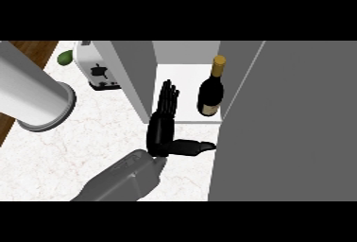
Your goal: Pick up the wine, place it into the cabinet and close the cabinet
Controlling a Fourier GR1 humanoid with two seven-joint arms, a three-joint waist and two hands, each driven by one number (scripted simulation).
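While the wine bottle (212,90) stands upright inside the cabinet (182,78), toward its right side, the single door hangs open. Item, left hand (159,128): fingers straight, holding nothing, at the opening. Risk: the door (293,123), swung carelessly, may catch the hand or topple the bottle.

Single view from the robot's head, looking steeply down onto a pale marble counter (70,151). The camera faces forward toward an open cabinet (182,78) at top centre. It sits close to the scene: the cabinet door (293,123) fills the right side, a thick pale cylinder (31,90) looms large at upper left, and a grey forearm (122,182) enters from the lower edge.
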